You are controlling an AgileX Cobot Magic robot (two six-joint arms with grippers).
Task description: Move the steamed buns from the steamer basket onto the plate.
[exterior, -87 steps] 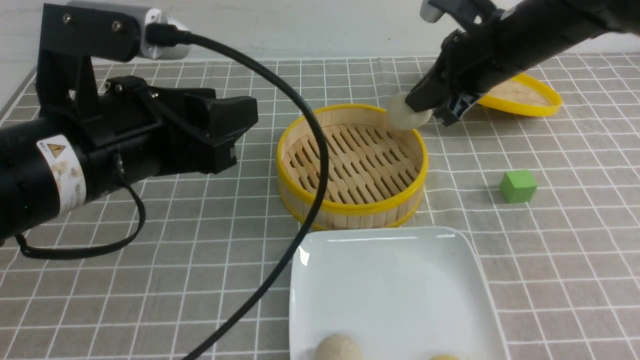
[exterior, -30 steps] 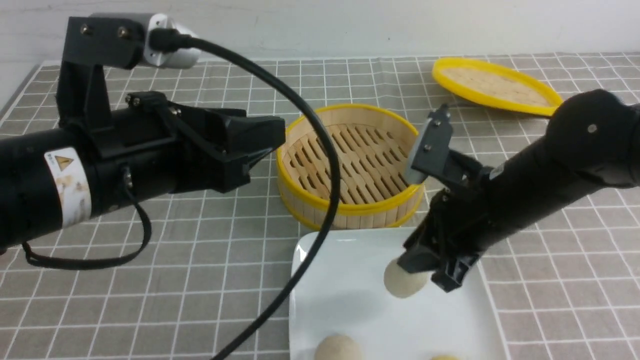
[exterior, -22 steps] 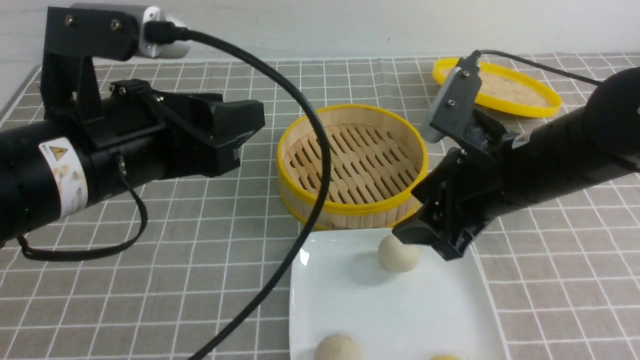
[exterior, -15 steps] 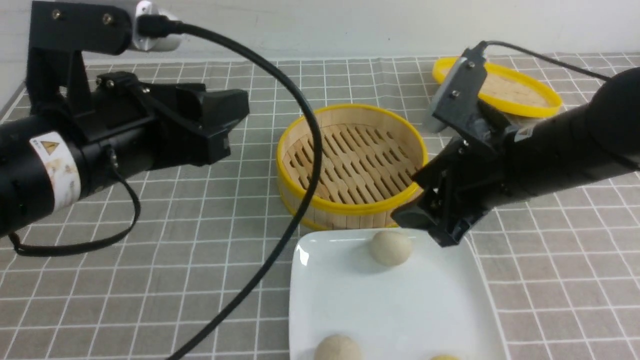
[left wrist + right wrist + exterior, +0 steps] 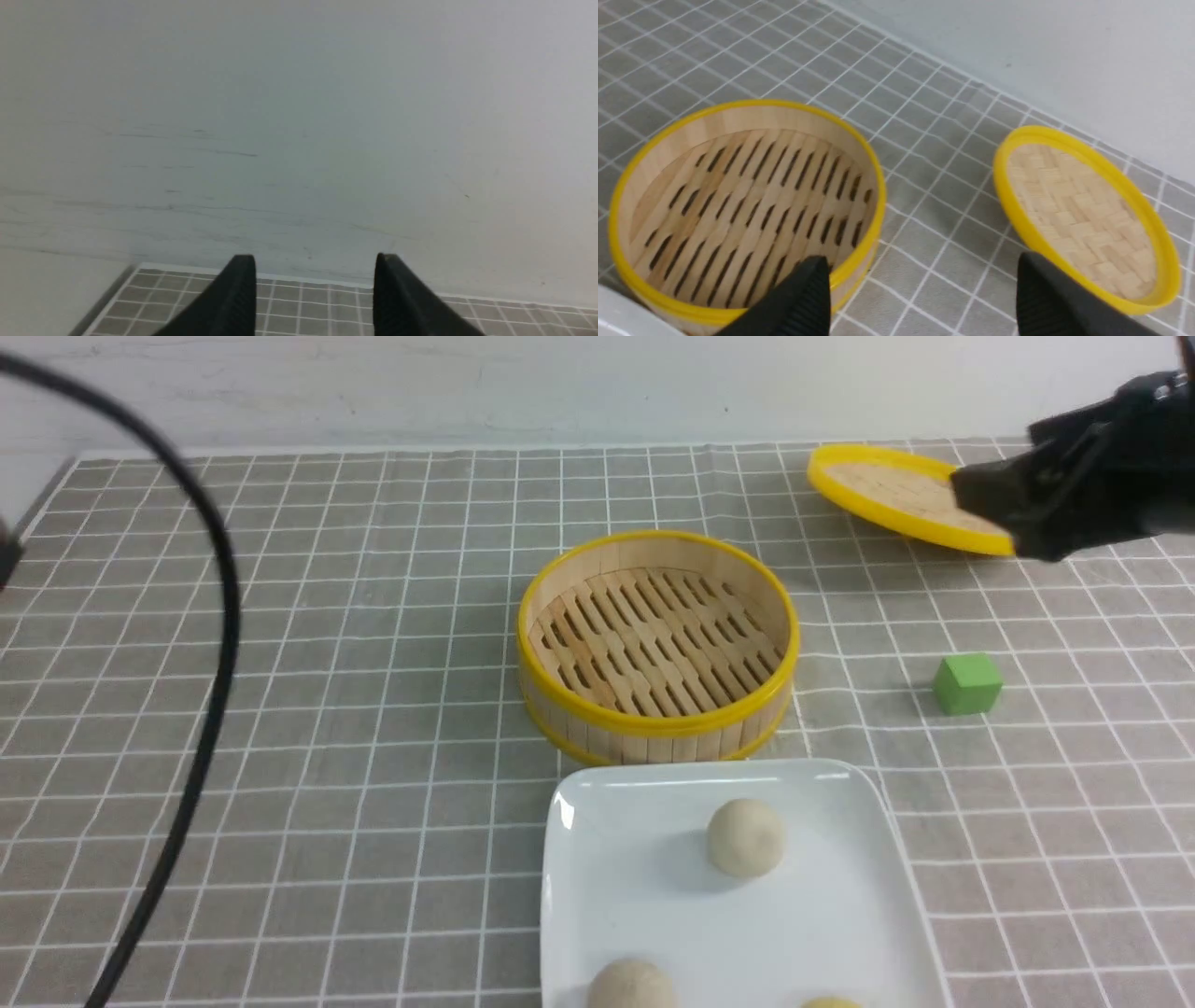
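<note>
While I am holding my right claw (image 5: 922, 268) spread wide with nothing between its fingers, the steamer basket (image 5: 653, 735) is showing only its bare slatted floor, in both the front view and my right wrist view. No bun is lying in it.

All three steamed buns (image 5: 745, 837) are sitting on the plate (image 5: 840, 933), which is lying just in front of the basket on my side. One cream-white one is resting in the plate's far half, apart from the rim. A second cream bun (image 5: 633, 987) is sitting at the near edge, cut by the frame. The pale yellow bun (image 5: 829, 1002) is barely peeking up at the bottom of the front view, so I am judging it to be on the plate rather than seeing all of it.

My left claw (image 5: 313, 261) is standing released too, fingers apart and empty, pointing at the wall (image 5: 299, 116) above the checked cloth (image 5: 373, 616). Only its cable (image 5: 201, 709) is showing in the front view. My right claw is hanging by the flat lid (image 5: 896, 495), well apart from the plate.

I am reckoning the moving finished, with nothing waiting in the basket for me. The green cube (image 5: 967, 683) is sitting off to the right and is not part of my job.
</note>
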